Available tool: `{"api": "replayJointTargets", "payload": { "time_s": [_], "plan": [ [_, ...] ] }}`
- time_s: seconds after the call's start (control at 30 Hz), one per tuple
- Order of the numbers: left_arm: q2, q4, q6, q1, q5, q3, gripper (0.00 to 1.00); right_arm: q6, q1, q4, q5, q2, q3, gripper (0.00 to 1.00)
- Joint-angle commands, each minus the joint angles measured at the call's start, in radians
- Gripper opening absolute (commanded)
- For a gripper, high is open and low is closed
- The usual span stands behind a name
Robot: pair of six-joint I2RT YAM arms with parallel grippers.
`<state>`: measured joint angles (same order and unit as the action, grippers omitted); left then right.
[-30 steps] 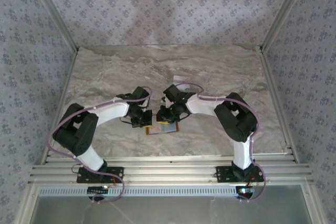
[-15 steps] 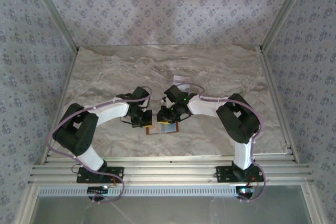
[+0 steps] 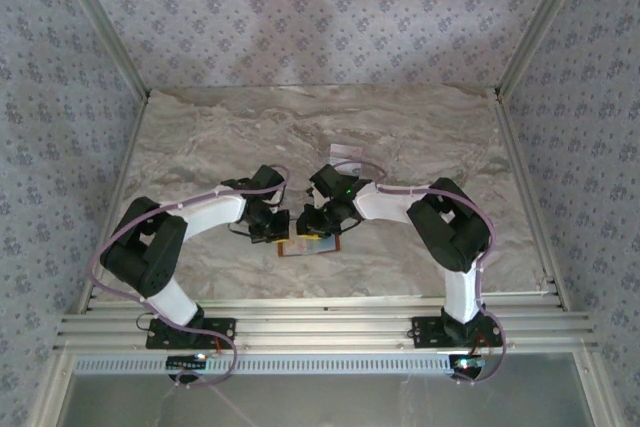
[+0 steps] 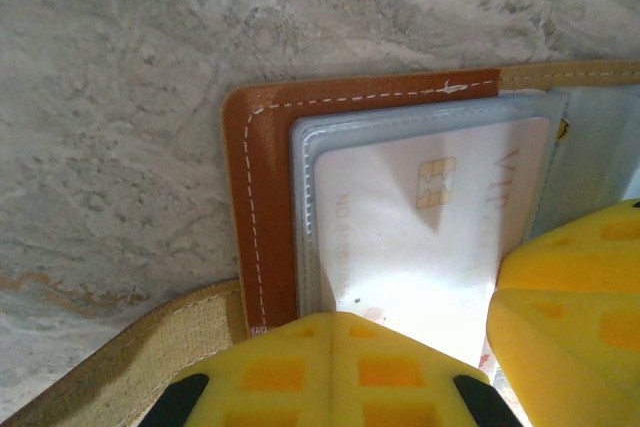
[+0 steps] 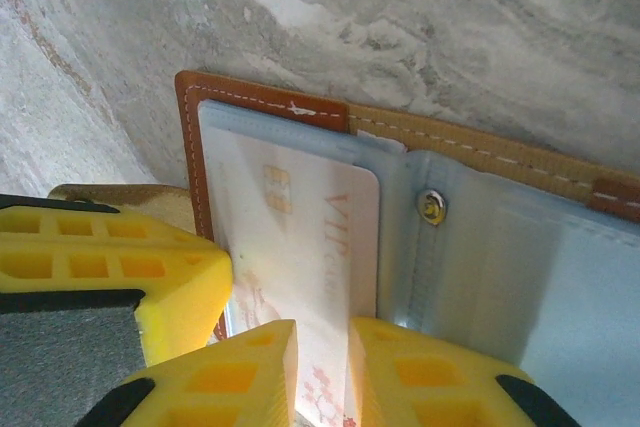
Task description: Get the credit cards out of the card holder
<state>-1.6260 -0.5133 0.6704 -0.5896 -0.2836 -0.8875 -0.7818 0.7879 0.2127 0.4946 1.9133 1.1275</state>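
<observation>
The card holder (image 3: 318,245) lies open on the marble table between both arms. Its orange-brown rim (image 4: 255,197) frames a clear pocket holding a pale credit card (image 4: 420,217) with a gold chip and "VIP" lettering. My left gripper (image 4: 345,322) is shut, its yellow pads pressed together on the near edge of that pocket. My right gripper (image 5: 322,347) stands over the same card (image 5: 310,237), jaws a narrow gap apart, the card's face showing between the fingertips. The grey-blue inner face (image 5: 540,277) with a metal snap lies to the right.
A tan side tab (image 4: 120,347) sticks out from the wallet beside my left pads. A small pale rectangle (image 3: 347,153) lies on the table behind the right arm. Patterned walls and metal rails close in the table on three sides.
The right arm has shifted slightly over the wallet. The left arm and the wallet stay where they were.
</observation>
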Motion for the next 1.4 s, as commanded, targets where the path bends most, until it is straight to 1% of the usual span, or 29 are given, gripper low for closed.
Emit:
{"api": "replayJointTargets", "payload": {
  "time_s": [0.0,0.13,0.33,0.47,0.53,0.73,0.87,1.0,1.37],
  "plan": [
    [0.008,-0.047,-0.018,-0.003,0.024,0.001,0.02,0.016,0.001,0.078,-0.062,0.019,0.019,0.22],
    [0.013,-0.050,-0.018,-0.003,0.029,0.001,0.03,0.045,0.005,0.160,-0.139,0.000,0.037,0.21],
    [0.014,-0.059,-0.021,-0.003,0.034,-0.003,0.03,0.053,0.012,0.184,-0.142,-0.013,0.056,0.20],
    [0.014,-0.059,-0.020,-0.003,0.035,-0.004,0.04,0.054,0.016,0.199,-0.136,-0.023,0.056,0.21],
    [0.012,-0.059,-0.023,-0.003,0.035,-0.003,0.03,0.056,0.017,0.209,-0.134,-0.030,0.095,0.21],
    [-0.004,-0.079,-0.035,-0.003,0.064,-0.013,0.03,0.054,0.009,0.205,-0.128,-0.065,0.095,0.21],
    [-0.015,-0.091,-0.043,-0.005,0.079,-0.016,0.03,0.059,-0.004,0.195,-0.123,-0.049,0.091,0.21],
    [-0.020,-0.095,-0.045,-0.005,0.092,-0.010,0.03,0.067,-0.013,0.175,-0.091,-0.014,0.099,0.21],
    [-0.039,-0.106,-0.045,-0.006,0.099,-0.015,0.02,0.068,-0.014,0.101,-0.033,0.035,0.079,0.20]
  ]
}}
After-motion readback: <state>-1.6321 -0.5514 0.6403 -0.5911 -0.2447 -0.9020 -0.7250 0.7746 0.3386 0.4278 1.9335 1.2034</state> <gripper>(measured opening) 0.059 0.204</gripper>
